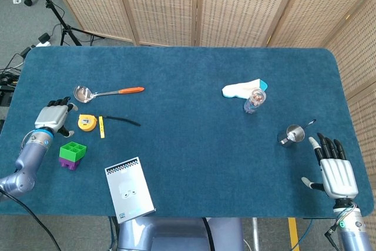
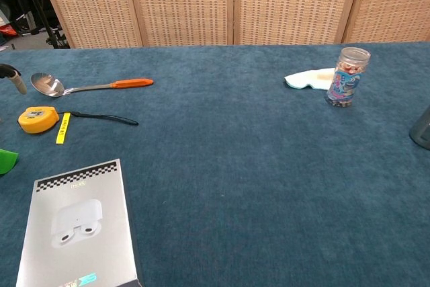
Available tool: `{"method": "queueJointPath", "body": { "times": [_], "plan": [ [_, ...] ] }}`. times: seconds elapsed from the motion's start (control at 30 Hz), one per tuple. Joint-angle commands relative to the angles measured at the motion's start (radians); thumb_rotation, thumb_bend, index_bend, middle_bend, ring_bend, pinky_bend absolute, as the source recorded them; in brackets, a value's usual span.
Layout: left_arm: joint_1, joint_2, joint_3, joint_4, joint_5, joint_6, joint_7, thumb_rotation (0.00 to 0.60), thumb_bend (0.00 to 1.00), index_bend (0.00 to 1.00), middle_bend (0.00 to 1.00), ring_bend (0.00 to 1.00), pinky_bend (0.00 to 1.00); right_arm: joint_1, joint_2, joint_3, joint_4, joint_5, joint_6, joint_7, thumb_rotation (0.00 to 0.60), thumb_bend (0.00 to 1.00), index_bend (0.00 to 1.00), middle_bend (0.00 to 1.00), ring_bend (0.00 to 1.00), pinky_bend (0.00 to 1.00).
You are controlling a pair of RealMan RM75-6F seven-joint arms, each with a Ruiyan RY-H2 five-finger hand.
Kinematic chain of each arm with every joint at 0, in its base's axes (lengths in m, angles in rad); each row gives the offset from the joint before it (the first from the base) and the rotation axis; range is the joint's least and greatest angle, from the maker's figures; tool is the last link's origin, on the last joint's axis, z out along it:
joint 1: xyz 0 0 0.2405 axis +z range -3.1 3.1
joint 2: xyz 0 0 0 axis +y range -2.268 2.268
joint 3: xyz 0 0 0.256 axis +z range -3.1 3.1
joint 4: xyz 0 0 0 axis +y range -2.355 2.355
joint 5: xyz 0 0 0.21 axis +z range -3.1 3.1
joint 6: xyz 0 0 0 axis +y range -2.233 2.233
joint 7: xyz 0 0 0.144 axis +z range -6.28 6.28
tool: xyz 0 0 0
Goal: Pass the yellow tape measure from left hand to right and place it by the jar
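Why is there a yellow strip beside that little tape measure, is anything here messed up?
Nothing spilled or broken. The yellow tape measure lies flat with a yellow tag beside it and its black strap trailing. The jar stands upright.
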Motion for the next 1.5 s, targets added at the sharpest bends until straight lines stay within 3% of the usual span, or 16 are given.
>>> {"method": "queueJointPath", "body": {
  "times": [0.03, 0.67, 1.5],
  "plan": [
    [-0.004, -0.011, 0.006, 0.011, 0.009, 0.000, 0.000, 0.600, 0.24, 0.27, 0.00, 0.00, 0.00, 0.000, 0.000, -0.001, 0.000, -0.001, 0.001, 0.000, 0.600, 0.09, 0.07, 0.00, 0.00, 0.00],
    [-0.022, -0.063, 0.036, 0.073, 0.048, -0.001, 0.009, 0.600, 0.25, 0.26, 0.00, 0.00, 0.00, 0.003, -0.004, 0.000, 0.004, 0.011, -0.008, -0.006, 0.600, 0.09, 0.07, 0.00, 0.00, 0.00],
    [-0.016, -0.140, 0.028, 0.150, 0.059, 0.001, -0.010, 0.600, 0.25, 0.26, 0.00, 0.00, 0.00, 0.008, -0.004, -0.005, 0.000, 0.014, -0.020, -0.005, 0.600, 0.09, 0.07, 0.00, 0.00, 0.00]
  ]
}}
